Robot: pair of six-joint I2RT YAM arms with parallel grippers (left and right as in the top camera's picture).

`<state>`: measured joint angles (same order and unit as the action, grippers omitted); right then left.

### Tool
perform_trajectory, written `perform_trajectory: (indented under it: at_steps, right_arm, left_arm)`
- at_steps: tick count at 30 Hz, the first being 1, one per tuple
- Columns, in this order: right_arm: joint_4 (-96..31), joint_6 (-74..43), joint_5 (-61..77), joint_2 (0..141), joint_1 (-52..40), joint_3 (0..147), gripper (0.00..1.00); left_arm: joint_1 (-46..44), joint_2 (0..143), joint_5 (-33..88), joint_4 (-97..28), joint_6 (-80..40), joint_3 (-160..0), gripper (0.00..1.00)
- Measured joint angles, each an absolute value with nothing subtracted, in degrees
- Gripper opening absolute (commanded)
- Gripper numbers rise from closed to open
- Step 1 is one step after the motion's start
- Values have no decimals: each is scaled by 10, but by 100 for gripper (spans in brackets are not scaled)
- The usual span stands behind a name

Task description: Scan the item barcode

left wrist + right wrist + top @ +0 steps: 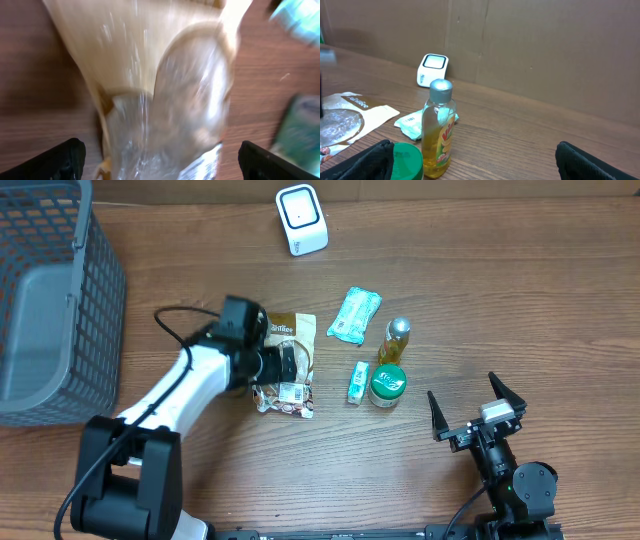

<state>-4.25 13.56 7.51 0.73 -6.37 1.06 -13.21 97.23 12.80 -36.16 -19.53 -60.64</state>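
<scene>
Looking from overhead, I see the snack pouch [290, 330] lying flat on the surface [500, 300], the left end effector [297, 365] over its middle, the scanner [301, 218] well apart; left wrist shows the jaws spread wide, gripping nothing; the pouch looks light, crinkly and slick, so I'd pinch a sealed edge; right wrist shows the right end effector [475, 157] released too.

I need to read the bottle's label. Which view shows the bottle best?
Right wrist: the bottle stands close, side-on, label visible. Overhead shows it small, from above. Left wrist shows only a bag, no bottle.
</scene>
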Motion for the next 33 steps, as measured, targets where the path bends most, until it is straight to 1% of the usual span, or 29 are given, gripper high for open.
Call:
perform_trajectory:
  at_steps: [8,13,18,33]
  right_arm:
    - [-43,136,75,7,-64,11,100]
    - [-43,135,75,7,-64,11,100]
    - [-42,135,75,7,-64,11,100]
    - [-43,136,75,7,-64,11,100]
  left_arm:
    - [-78,948,130,-474,-163,-818,100]
    - [-50,936,121,-503,-140,-914,99]
    - [-29,933,100,-509,-132,-932,100]
    - [-28,934,91,-511,-131,-932,100]
